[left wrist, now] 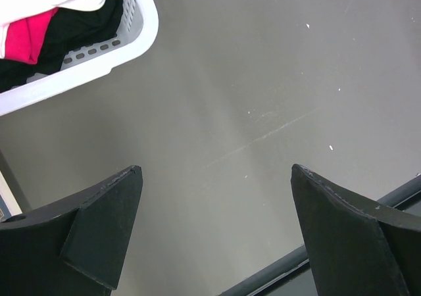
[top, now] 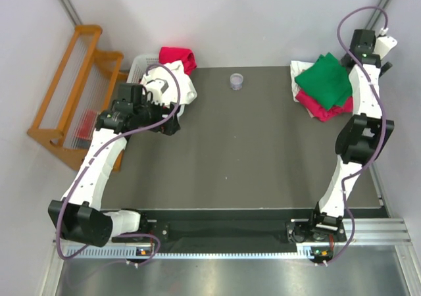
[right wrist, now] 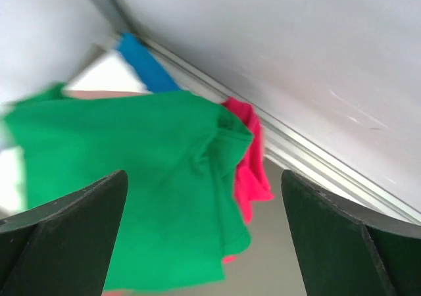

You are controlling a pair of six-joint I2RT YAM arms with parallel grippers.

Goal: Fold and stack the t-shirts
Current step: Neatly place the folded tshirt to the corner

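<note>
Just beside the wide-spread right tool (right wrist: 204, 177), the green t-shirt (right wrist: 131, 184) lies ungripped.

Stacked t-shirts (top: 323, 84) are laid at the table's (top: 250, 158) far right corner; a basket (top: 139, 64) filled with more t-shirts (top: 177, 60) is set far left.

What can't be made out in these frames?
- Top view: green t-shirt lies on top; anything under the magenta-red t-shirt is hidden.
- Left wrist view: white basket cut off by the frame edge, contents mostly unseen.
- Top view: small object at the far edge, too small to identify.
</note>
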